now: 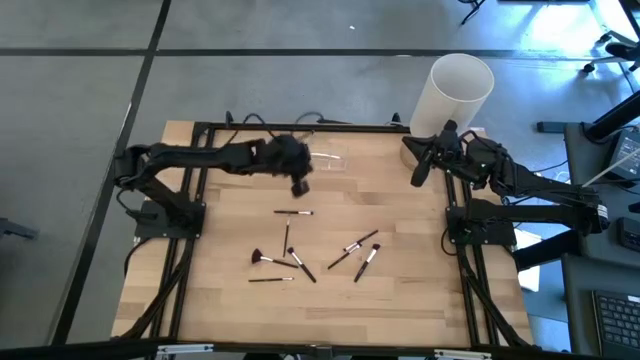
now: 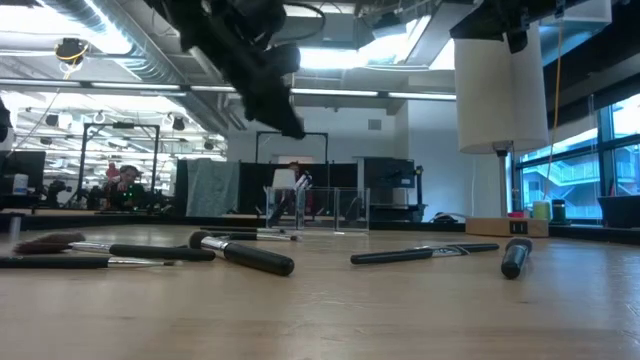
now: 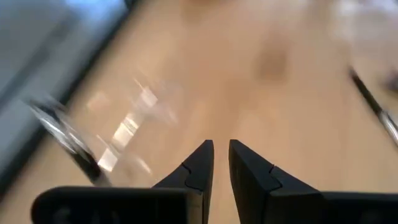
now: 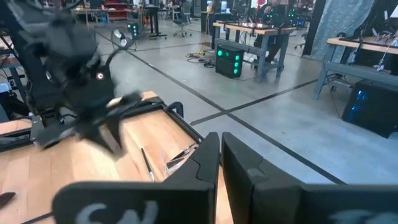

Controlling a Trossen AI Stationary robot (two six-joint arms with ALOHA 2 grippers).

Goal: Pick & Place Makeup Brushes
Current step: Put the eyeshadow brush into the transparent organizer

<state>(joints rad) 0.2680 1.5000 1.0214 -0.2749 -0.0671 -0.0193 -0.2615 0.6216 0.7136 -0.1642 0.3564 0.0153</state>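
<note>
Several makeup brushes lie flat in the middle of the table: one nearest my left gripper, a fan-shaped one, a pair to the right. They also show in the low view. My left gripper hangs above the table, just far of the brushes, slightly open and empty; the low view shows it raised. My right gripper waits at the table's far right corner, shut and empty.
A clear container stands at the table's far middle, with brushes in it; it also shows in the low view. A tall white cylinder stands beyond the far right corner. Black frame rails run along the table's sides.
</note>
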